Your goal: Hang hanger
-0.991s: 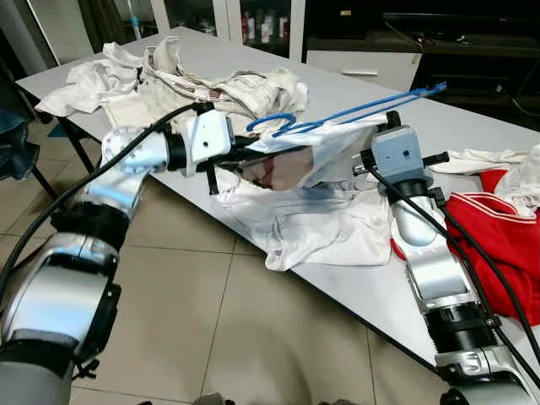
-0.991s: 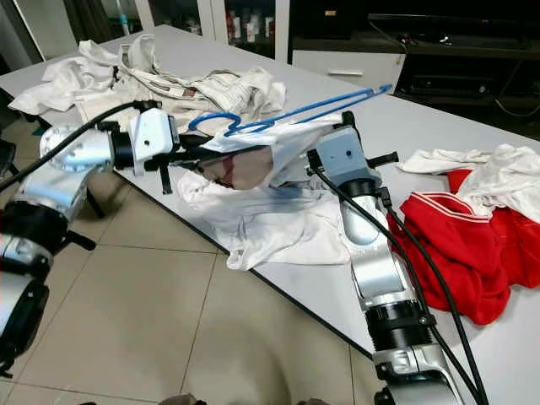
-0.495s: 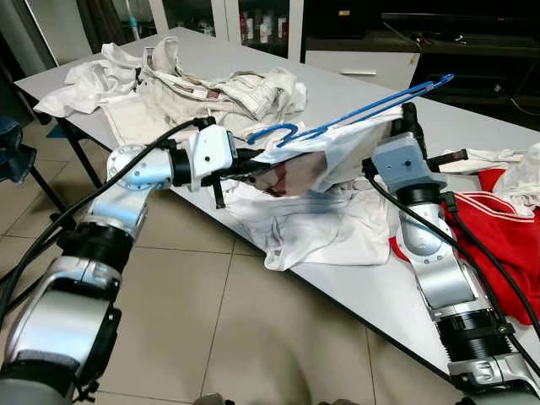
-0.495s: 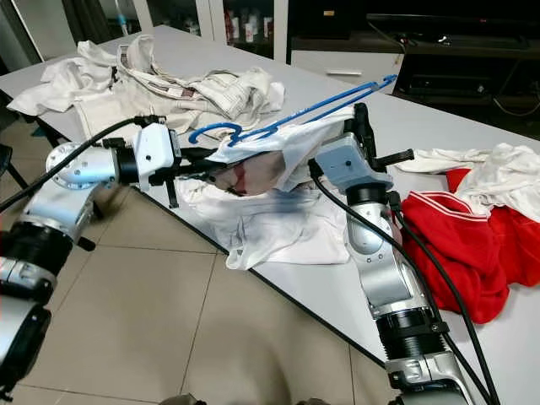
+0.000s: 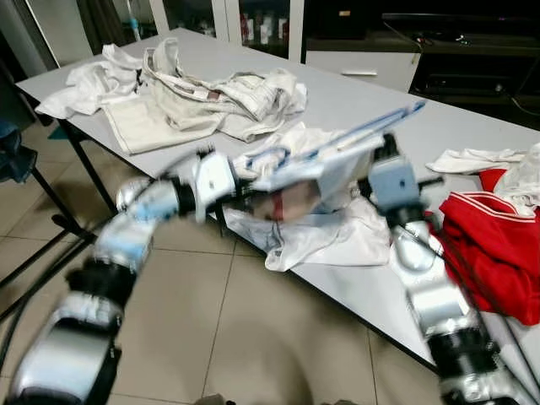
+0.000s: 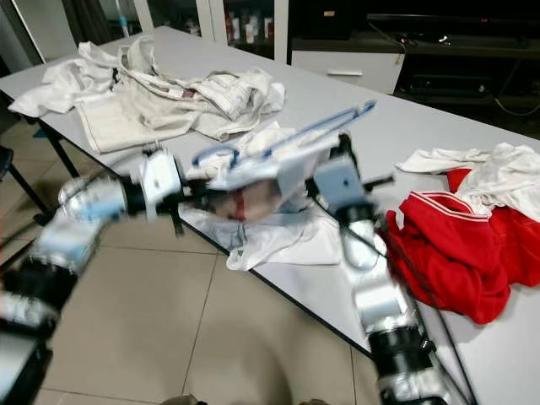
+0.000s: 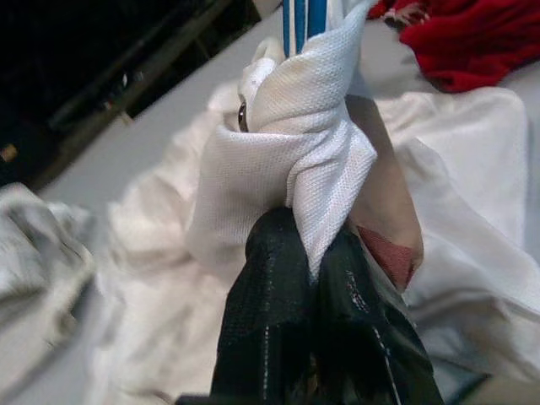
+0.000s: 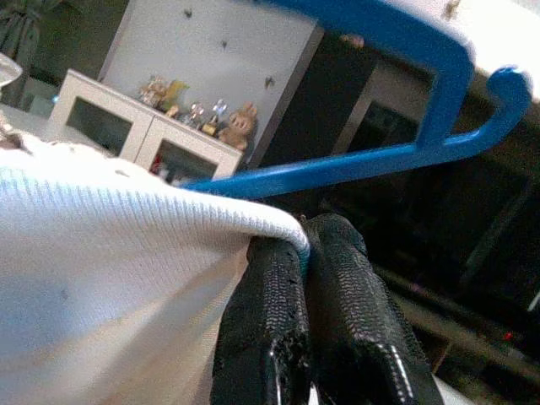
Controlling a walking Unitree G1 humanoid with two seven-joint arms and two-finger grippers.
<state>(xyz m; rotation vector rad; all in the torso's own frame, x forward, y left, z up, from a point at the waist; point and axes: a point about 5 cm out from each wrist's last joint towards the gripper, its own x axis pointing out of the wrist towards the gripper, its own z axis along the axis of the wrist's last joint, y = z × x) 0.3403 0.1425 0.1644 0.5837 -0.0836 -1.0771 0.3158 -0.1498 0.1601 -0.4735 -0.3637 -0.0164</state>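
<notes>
Knit white shirt [image 7: 295,160], blue hanger [image 8: 396,126]

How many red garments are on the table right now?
1. The red garment lies crumpled on the table beside the robot's right arm, with a white cloth partly over it; more could be hidden underneath.

A bright blue plastic hanger [image 8: 396,156], a white knit shirt [image 7: 295,160], crumpled red cloth [image 6: 451,253], a grey table [image 5: 354,93].

One blue hanger [image 5: 337,142], one white shirt [image 5: 325,232], one red garment [image 5: 494,253], two tools
</notes>
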